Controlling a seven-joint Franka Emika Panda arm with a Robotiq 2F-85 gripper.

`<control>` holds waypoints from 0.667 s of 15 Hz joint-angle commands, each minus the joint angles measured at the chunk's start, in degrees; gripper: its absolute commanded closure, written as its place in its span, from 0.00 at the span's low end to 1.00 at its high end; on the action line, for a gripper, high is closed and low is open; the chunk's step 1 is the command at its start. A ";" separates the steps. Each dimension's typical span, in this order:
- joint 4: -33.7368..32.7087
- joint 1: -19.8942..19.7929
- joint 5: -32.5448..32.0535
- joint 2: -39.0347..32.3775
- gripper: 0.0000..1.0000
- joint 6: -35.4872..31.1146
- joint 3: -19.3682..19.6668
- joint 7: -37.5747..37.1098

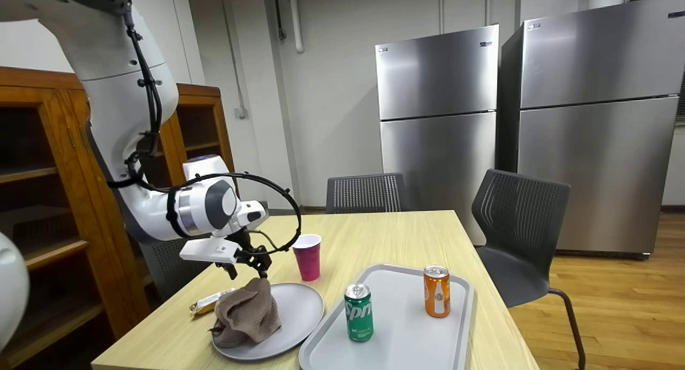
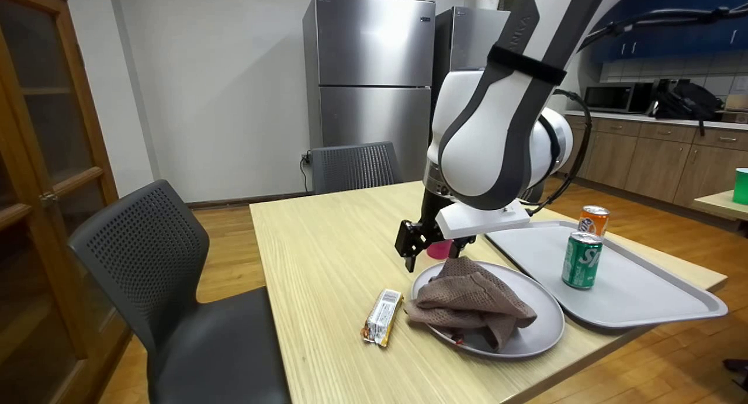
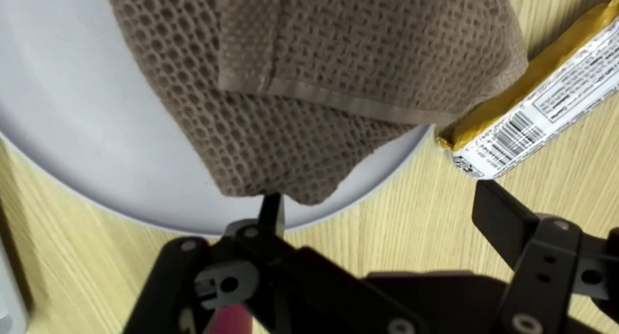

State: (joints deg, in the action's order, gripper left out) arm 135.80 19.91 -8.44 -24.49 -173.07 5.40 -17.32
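The claw (image 2: 432, 262) stands spread and empty by the rim of the plate (image 2: 543, 331), where the brown cloth (image 2: 473, 296) lies bunched near an edge of the desk (image 2: 327, 263), probably best pinched by a raised fold, clear of the wrapped bar (image 2: 383, 317).

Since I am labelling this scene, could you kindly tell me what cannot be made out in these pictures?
Part of the plate, in all views: covered by the brown cloth.
Pink cup, in an exterior view: mostly behind the gripper.
Orange can, in an exterior view: base behind the green can.
Yellow-and-white packet, wrist view: far end cut off by the right edge; fine print blurred.
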 commanded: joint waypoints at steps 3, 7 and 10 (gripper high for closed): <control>3.75 -9.76 3.55 3.62 0.00 1.21 -9.04 11.87; 4.23 -13.28 4.58 3.76 0.00 1.67 -11.79 15.84; 4.36 -14.88 4.99 3.73 0.00 1.81 -13.01 17.52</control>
State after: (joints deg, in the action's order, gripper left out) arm 138.54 7.72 -5.15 -23.21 -172.85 -5.04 -3.24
